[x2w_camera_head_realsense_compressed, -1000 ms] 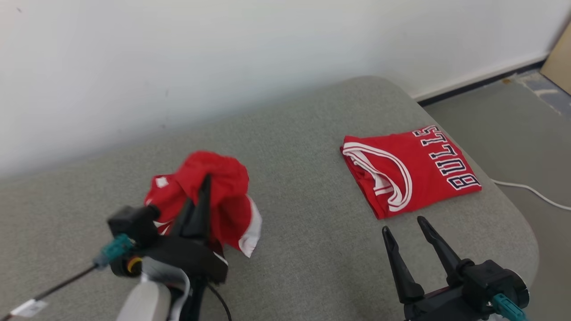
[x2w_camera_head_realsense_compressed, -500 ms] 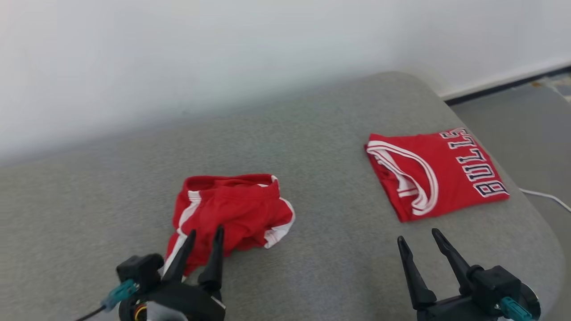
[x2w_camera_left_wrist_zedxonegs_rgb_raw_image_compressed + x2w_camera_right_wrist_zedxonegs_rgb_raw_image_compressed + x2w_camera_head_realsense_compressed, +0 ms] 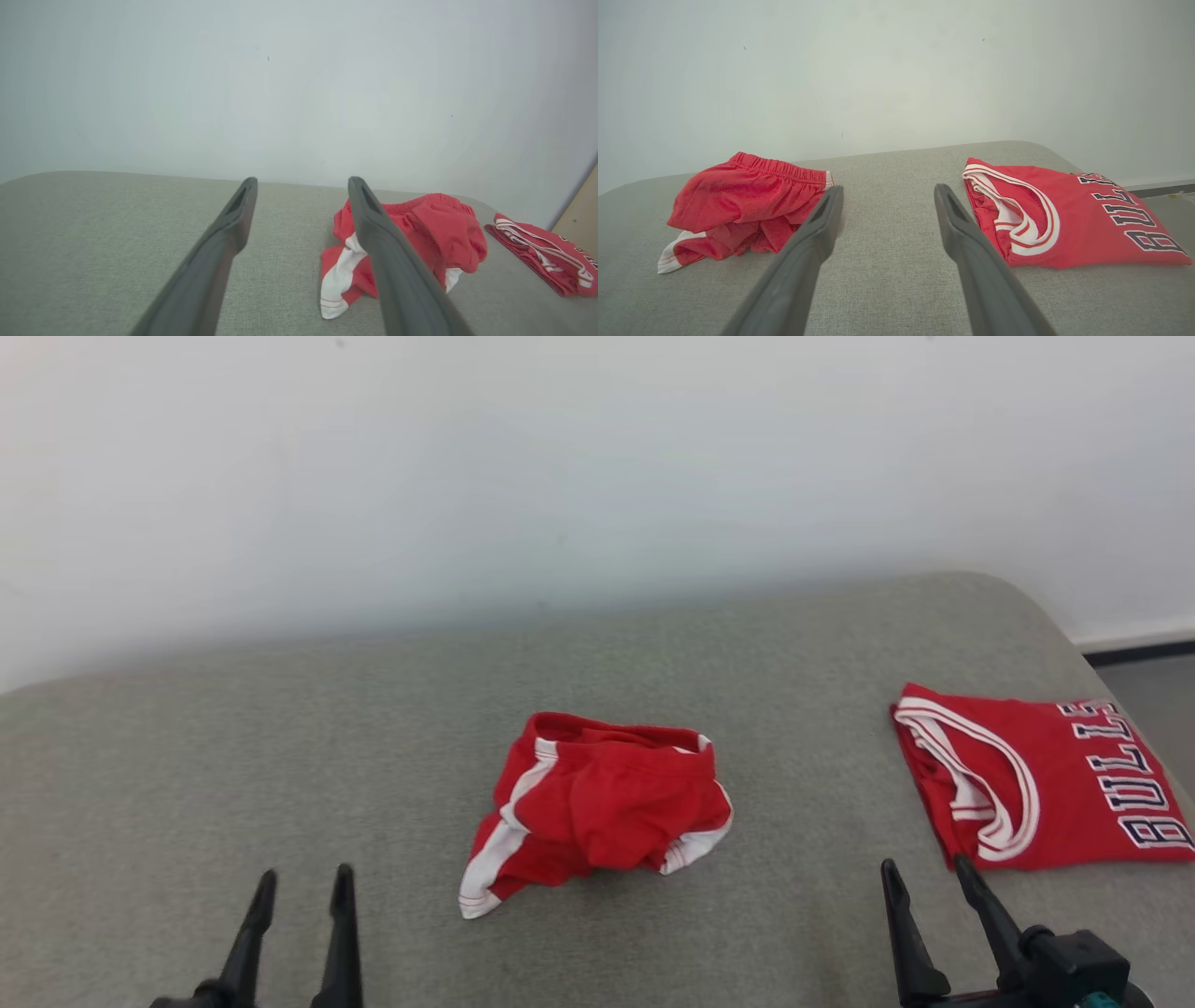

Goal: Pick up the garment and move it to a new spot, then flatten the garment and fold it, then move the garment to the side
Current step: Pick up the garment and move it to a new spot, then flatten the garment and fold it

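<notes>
Red mesh shorts are seen in the head view as a crumpled heap on the grey cushion, well apart from the folded jersey and on its left, with bare fabric between the two. The shorts are judged to have been set down there so that both arms can reach them for flattening, while the jersey, neatly folded, is taken to be parked aside near the cushion's edge to keep that space free. The left gripper is found far to the jersey's left, beyond the shorts and nearer the robot, with its fingers spread and nothing between them. The right gripper is poised just before the jersey's near left corner, its fingers likewise parted and touching nothing. In the left wrist view, the left gripper's two fingers are shown wide apart over bare cushion; the shorts are partly hidden behind one finger, a white side stripe trailing from the heap, and the jersey lies beyond them. In the right wrist view, the right gripper is shown spread and empty, with the jersey off one finger and the shorts, elastic waistband uppermost, off the other. Flattening is judged not yet begun.
</notes>
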Available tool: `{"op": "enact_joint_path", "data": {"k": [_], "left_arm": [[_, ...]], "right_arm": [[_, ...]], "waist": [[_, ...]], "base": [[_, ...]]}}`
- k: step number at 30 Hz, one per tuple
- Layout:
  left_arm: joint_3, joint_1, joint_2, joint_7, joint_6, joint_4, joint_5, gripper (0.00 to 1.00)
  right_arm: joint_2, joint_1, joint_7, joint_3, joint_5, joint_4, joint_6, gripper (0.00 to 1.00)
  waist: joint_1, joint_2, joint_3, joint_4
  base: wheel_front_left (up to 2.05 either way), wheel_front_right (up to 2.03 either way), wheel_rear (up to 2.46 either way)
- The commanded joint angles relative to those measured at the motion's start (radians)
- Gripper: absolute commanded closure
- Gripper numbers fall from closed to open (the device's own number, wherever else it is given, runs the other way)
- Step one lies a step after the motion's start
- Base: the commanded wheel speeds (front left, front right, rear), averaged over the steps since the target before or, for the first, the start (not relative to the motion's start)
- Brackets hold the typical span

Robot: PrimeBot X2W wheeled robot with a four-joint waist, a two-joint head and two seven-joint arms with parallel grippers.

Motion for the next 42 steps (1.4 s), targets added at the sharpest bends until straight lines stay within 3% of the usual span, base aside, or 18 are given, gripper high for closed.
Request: {"op": "enact_joint_path", "data": {"k": [1, 8, 15, 42], "left_arm": [[0.010, 0.018, -0.009, -0.002, 0.004, -0.011, 0.011, 0.00], [0.070, 0.146, -0.033, -0.003, 0.006, -0.006, 0.075, 0.00], [0.106, 0.204, -0.022, -0.003, 0.003, 0.049, 0.121, 0.00], [0.115, 0.202, -0.047, -0.003, -0.016, 0.082, 0.136, 0.00]], "right_arm": [[0.000, 0.011, -0.009, 0.001, 0.008, 0.006, -0.002, 0.00], [-0.011, 0.024, -0.049, 0.017, -0.016, 0.065, -0.002, 0.00], [-0.006, 0.017, -0.047, 0.033, -0.019, 0.103, -0.002, 0.00], [0.004, 0.024, -0.029, 0.032, -0.010, 0.111, -0.002, 0.00]], "waist": [[0.0001, -0.0001, -0.045, 0.057], [0.0001, -0.0001, -0.079, 0.101], [0.0001, -0.0001, -0.097, 0.110], [0.0001, -0.0001, -0.093, 0.098]], "base": [[0.00, 0.00, 0.00], [0.00, 0.00, 0.00], [0.00, 0.00, 0.00], [0.00, 0.00, 0.00]]}}
